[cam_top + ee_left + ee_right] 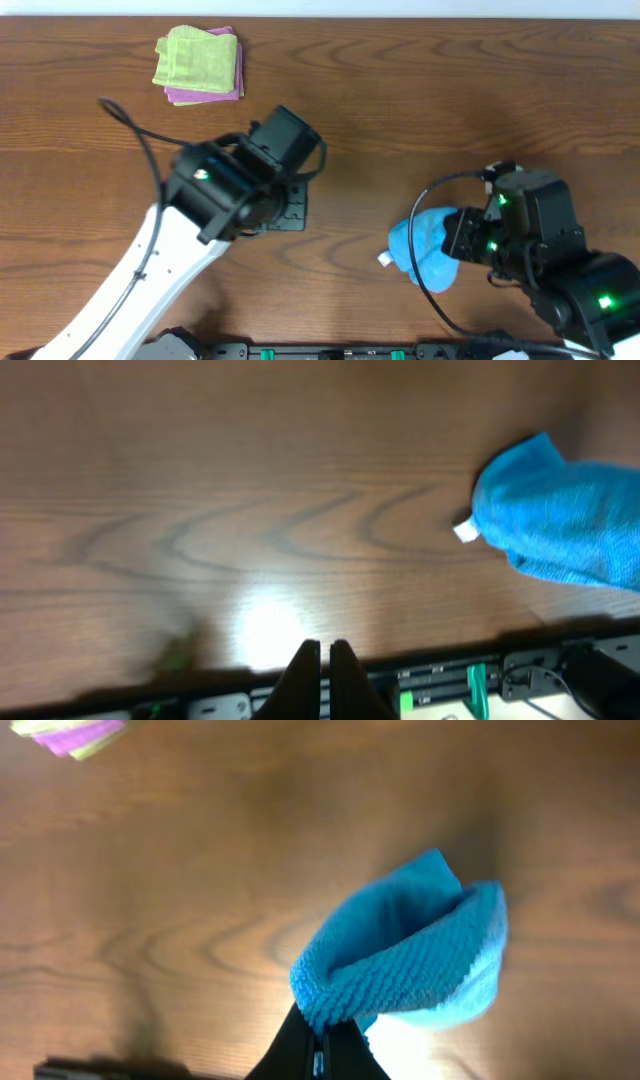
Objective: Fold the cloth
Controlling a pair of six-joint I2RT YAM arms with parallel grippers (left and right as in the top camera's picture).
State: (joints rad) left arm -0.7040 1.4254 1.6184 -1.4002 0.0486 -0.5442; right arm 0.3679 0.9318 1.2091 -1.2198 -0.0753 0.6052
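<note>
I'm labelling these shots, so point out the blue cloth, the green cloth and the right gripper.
blue cloth [428,248]: overhead view, middle of the bunch.
green cloth [192,58]: overhead view, centre of top face.
right gripper [322,1040]: right wrist view, between its fingertips.

I saw the left arm [150,262] as a white link with black joint housings, one green light and a looping black cable [135,126]. The right arm [540,250] was all black, with three green lights. The left gripper [321,660] and right gripper [322,1045] had thin dark fingers.
</note>
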